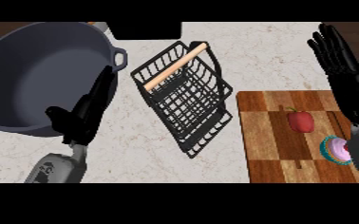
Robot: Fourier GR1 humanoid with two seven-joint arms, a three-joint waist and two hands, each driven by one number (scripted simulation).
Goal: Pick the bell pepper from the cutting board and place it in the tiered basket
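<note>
A red bell pepper with a green stem lies on the wooden cutting board at the lower right. The black wire tiered basket with a wooden handle stands in the middle of the counter, left of the board. My right hand is open at the right edge, fingers straight and pointing away, above and to the right of the pepper, not touching it. My left hand is open at the left, fingers straight, over the rim of the pot.
A large dark grey pot fills the upper left. A pink cupcake in a teal wrapper sits on the board's right edge, just below the pepper. A dark object lies at the counter's back edge.
</note>
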